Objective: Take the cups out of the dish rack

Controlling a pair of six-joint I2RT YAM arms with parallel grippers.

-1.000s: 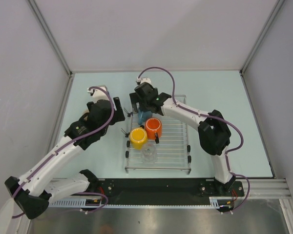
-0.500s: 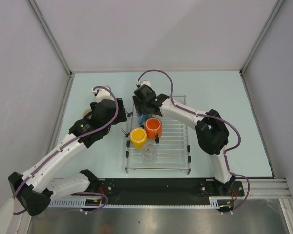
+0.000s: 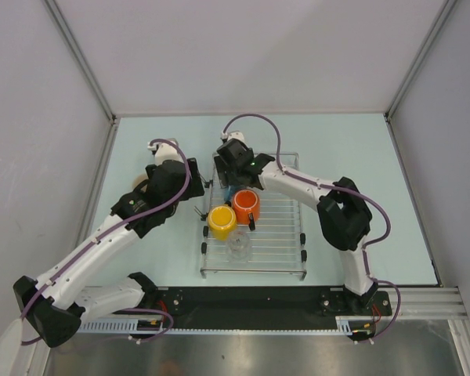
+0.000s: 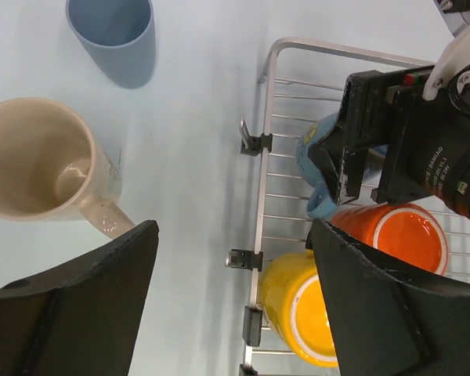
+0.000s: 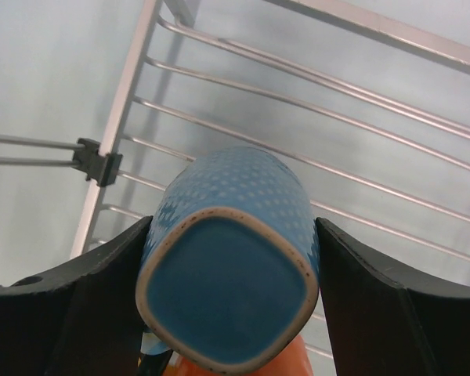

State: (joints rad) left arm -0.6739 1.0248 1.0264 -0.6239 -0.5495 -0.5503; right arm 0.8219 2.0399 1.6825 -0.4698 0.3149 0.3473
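Observation:
The dish rack (image 3: 286,235) holds a yellow cup (image 3: 222,221), an orange mug (image 3: 246,206) and a small clear glass (image 3: 238,247). A light blue cup (image 5: 231,235) stands upside down on the rack's back left corner, next to the orange mug. My right gripper (image 5: 233,235) is over it, with a finger pressed to each side. My left gripper (image 4: 235,227) is open and empty above the table just left of the rack (image 4: 270,94). Beside it on the table stand the beige cup (image 4: 39,160) and the second light blue cup (image 4: 113,35), both upright.
The yellow cup (image 4: 305,313) and the orange mug (image 4: 399,239) lie close together beside the right gripper (image 3: 231,186). White walls close the table in at the left, back and right. The left arm (image 3: 153,200) hides the two cups on the table from above.
The left wrist has hardly moved. The right gripper has shifted slightly and settled lower round the light blue cup.

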